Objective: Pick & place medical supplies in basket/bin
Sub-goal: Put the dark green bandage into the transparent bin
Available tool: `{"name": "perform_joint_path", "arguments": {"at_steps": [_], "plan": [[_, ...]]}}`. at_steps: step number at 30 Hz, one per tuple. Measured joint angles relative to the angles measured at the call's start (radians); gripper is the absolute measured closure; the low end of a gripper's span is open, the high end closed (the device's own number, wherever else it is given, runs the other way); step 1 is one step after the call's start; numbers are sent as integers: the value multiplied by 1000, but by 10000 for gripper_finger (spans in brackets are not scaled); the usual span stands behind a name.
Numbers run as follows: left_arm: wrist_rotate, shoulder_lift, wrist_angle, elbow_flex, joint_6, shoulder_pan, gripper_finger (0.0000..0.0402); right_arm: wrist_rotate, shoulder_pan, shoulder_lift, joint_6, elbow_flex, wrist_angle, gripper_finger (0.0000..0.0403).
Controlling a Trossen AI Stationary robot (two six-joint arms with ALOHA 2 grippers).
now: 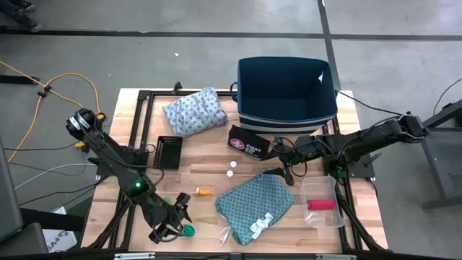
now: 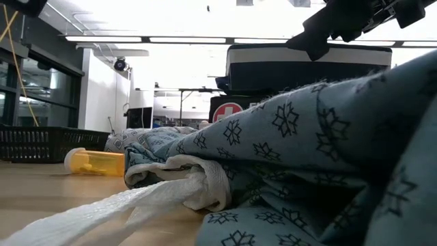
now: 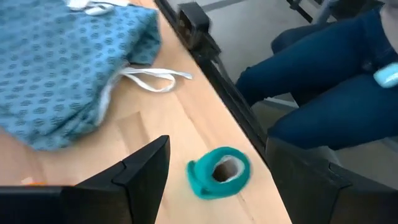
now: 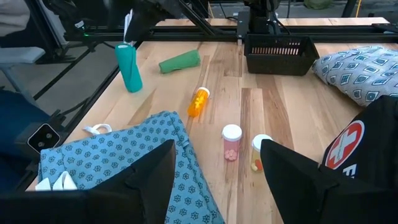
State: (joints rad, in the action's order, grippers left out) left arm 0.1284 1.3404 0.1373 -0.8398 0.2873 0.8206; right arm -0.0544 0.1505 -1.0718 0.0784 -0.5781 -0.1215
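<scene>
Left pincer (image 3: pixel 214 180) hovering apart over green roll (image 3: pixel 219 172) near teal cloth (image 3: pixel 62 62); should centre, lower, then squeeze.

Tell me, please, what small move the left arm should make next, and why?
Probably lower the left end effector over the teal roll and close: its fingers stand open on either side of the roll, which lies loose near the table edge.

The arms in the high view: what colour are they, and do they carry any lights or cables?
Both arms are black, built of jointed segments. The left arm shows a small green light near its wrist. The right arm has thin black cables along it. Each end effector has two dark, flat fingers.
</scene>
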Motion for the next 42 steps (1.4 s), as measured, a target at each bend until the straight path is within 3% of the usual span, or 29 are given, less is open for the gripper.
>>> {"name": "perform_joint_path", "arguments": {"at_steps": [42], "plan": [[-20,243,-127,0,35,6,144,0,0,0,0,0,-1,179]]}}
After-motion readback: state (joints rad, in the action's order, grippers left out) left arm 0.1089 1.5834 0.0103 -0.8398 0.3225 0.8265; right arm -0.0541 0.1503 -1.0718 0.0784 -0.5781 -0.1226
